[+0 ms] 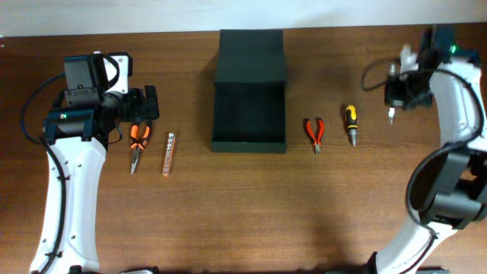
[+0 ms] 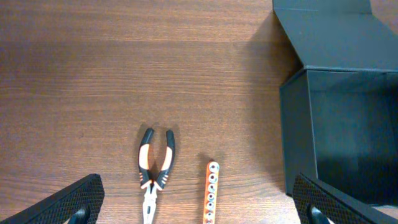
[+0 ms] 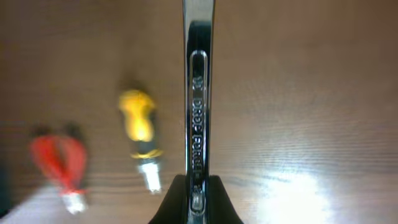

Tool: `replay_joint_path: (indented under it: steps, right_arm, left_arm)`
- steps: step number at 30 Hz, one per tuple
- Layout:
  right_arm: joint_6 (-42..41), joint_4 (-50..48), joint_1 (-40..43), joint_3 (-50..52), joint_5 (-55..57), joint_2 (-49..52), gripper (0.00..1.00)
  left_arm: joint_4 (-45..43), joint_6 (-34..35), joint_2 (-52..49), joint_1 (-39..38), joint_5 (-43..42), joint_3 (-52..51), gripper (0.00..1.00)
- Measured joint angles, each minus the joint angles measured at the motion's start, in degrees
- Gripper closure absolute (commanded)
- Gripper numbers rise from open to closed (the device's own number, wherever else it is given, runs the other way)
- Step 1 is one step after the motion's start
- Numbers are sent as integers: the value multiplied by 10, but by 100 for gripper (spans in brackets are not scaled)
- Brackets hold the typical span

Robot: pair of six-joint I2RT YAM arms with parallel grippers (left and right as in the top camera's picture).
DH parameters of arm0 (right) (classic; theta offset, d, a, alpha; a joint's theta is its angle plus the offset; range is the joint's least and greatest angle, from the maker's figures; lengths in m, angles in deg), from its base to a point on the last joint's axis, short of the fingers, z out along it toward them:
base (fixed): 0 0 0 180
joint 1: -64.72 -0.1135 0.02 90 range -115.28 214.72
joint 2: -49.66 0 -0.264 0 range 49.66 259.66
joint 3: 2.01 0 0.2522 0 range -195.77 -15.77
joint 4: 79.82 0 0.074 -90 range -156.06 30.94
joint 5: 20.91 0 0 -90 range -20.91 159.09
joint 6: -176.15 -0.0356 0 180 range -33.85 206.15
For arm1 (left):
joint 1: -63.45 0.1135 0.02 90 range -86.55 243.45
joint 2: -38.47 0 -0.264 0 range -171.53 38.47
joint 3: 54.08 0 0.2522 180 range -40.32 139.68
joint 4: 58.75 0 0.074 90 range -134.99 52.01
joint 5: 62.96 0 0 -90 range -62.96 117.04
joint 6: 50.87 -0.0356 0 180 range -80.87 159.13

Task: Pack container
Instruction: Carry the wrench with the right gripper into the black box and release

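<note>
Where the overhead camera looks down, the container point(image 1: 249, 143) sits in the middle of the bench point(image 1: 243, 221), close to the far edge. It is open, and its lid flap point(image 1: 251, 55) is thrown back towards that edge. Near the left edge, the left gripper point(image 1: 143, 106) hangs over the handles of the orange-handled pliers point(image 1: 136, 144), with a slim bit strip point(image 1: 168, 154) just beside them. Right of the box lie red-handled pliers point(image 1: 315, 134) and a yellow-and-black screwdriver point(image 1: 351, 123). The right gripper point(image 1: 393, 95) is near the far right corner, and its jaws cannot be read from above.

From the left wrist, the two fingers point(image 2: 71, 202) stand wide apart with nothing between them. The orange-handled pliers and the bit strip lie on the wood below, and the container's dark wall rises at the right.

From the right wrist, the jaws are clamped on the shank of a chrome wrench point(image 3: 198, 93), which runs straight up the view. The screwdriver and the red-handled pliers show blurred to the left.
</note>
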Motion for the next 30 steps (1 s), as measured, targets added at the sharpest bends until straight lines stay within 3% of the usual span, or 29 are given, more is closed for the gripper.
replay_joint_path:
  steps: [8,16,21,30]
  right_arm:
    - [56,47,-171,-181,-25,-36,96]
    - [278,32,-353,-191,-39,-29,96]
    - [411,18,-384,-191,-42,4,96]
    - [525,-13,-368,-191,-40,133,96]
  left_arm:
    - [0,0,0,0,0,0,1]
    - [0,0,0,0,0,0,1]
    - [0,0,0,0,0,0,1]
    - [0,0,0,0,0,0,1]
